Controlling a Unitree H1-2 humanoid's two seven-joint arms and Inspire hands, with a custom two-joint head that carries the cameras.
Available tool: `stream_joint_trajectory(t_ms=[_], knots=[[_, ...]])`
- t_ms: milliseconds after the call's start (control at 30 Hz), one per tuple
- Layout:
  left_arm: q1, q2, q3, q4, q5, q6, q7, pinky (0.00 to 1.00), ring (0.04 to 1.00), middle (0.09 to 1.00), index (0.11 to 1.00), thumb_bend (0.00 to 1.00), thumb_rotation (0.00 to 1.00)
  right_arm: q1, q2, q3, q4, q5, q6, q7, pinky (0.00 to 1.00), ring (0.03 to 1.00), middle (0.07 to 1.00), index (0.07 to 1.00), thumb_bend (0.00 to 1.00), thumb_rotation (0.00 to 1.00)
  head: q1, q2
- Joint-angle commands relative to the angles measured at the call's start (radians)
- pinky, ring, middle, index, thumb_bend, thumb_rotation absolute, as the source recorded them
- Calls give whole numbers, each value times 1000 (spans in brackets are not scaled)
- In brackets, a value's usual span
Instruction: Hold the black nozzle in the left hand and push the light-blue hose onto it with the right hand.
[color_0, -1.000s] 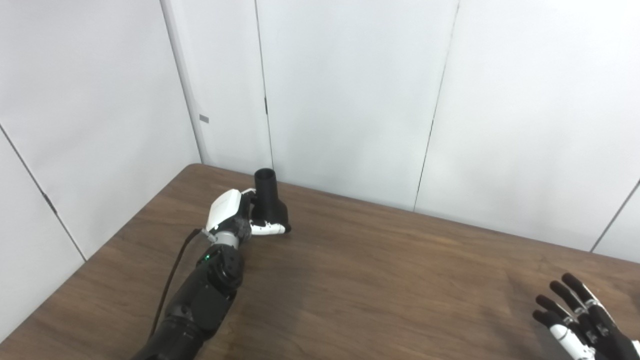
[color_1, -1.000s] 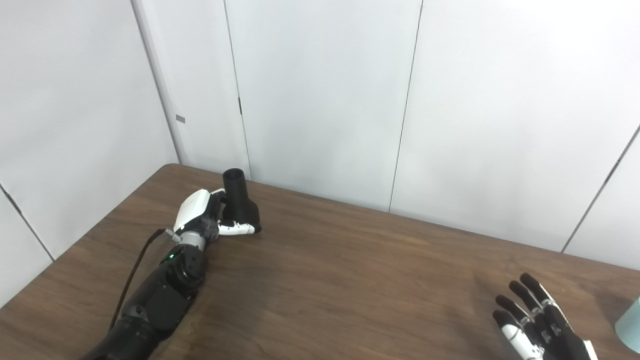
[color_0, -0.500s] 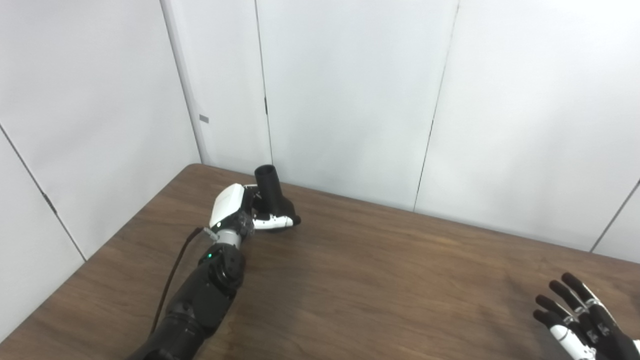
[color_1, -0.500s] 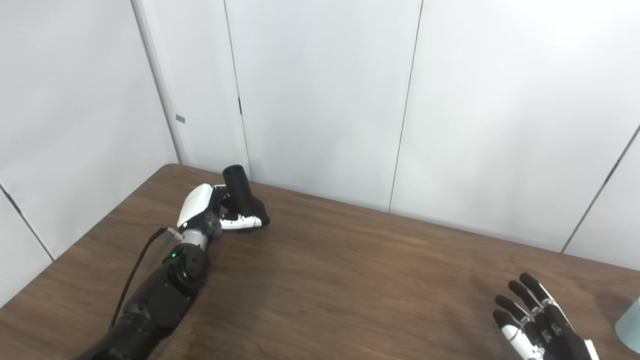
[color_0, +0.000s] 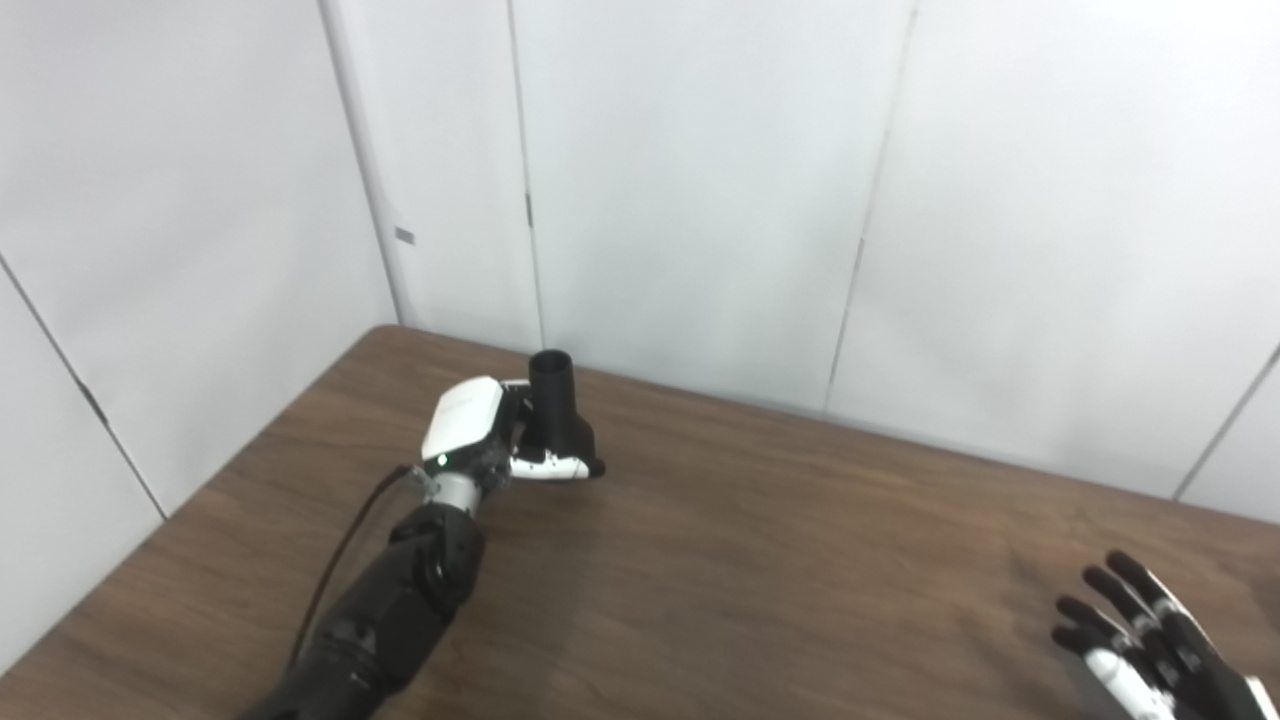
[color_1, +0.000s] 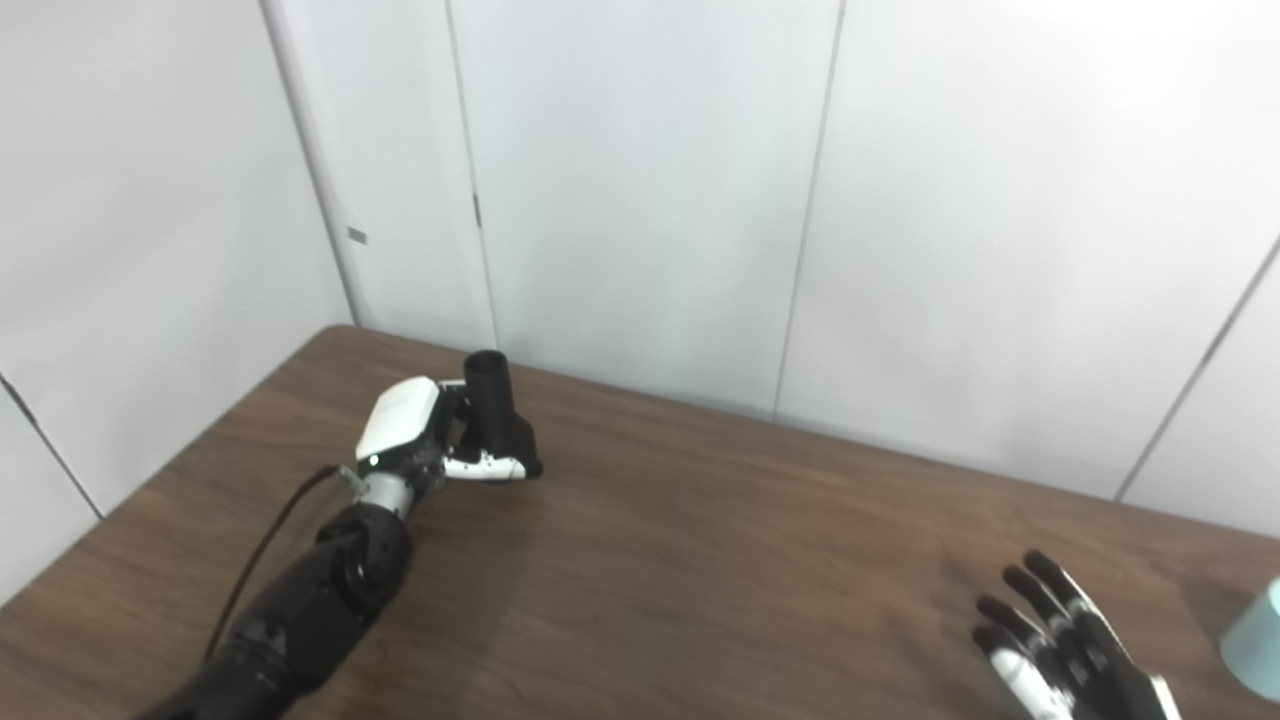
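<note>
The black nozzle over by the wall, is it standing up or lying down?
Upright. The black nozzle has its round open mouth on top and its wider base low by the table, with the left hand closed around it.

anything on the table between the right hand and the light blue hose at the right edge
Nothing visible does. The open right hand hovers low over the table, and the light-blue hose sits just to its right at the picture's edge, with only bare wood between them.

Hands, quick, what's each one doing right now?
Left hand: shut on the black nozzle.
Right hand: open, holding nothing.
</note>
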Motion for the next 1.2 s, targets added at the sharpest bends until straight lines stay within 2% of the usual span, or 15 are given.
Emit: stream_joint_trajectory(t_ms=[0,133,333,367,467,633,800,900,967,1067,1133,1167], knots=[[41,-42,-77,-3,50,-64,-30,877,613,476,486,527,0,-33,2,-6,15,23,-75,30,719,752,867,835,340,0,-28,5],[52,-53,-144,-2,77,-172,-3,889,607,470,490,527,0,-44,13,-2,70,25,-123,39,656,716,842,790,464,8,-90,13],[47,-106,-258,43,153,-368,77,890,662,475,488,527,0,-49,26,5,110,4,-188,40,560,647,795,742,613,135,-164,30],[45,-119,-270,53,160,-391,80,896,666,472,490,527,0,-49,29,5,108,5,-187,39,565,659,803,747,622,149,-167,31],[35,-158,-306,95,183,-450,89,895,672,476,486,527,0,-48,34,11,98,-8,-187,26,572,675,801,748,605,107,-194,40],[18,-203,-388,136,181,-466,79,894,672,479,483,527,0,-50,36,12,97,-12,-193,28,594,702,807,764,595,95,-221,53],[-1,-233,-468,189,169,-466,33,891,677,496,468,525,0,-48,41,12,90,-15,-180,20,607,719,808,762,604,114,-252,57],[-4,-248,-493,215,154,-466,2,894,680,500,464,525,0,-45,38,10,81,-34,-192,11,600,720,805,756,619,130,-280,51],[-3,-255,-495,220,149,-466,-28,927,691,501,466,525,0,-43,33,3,51,-41,-187,2,574,704,792,751,662,183,-283,48],[-2,-251,-486,218,136,-448,-117,924,715,513,457,523,0,-40,-26,-36,-55,-8,-186,18,566,705,792,760,673,199,-317,43],[1,-241,-482,220,127,-452,-133,902,717,522,450,522,0,-43,-94,-64,-112,-18,-170,30,635,741,815,790,688,242,-354,41],[2,-236,-481,220,125,-454,-138,897,719,522,449,522,0,-48,-130,-73,-130,-38,-164,34,623,732,816,795,710,277,-360,41]])
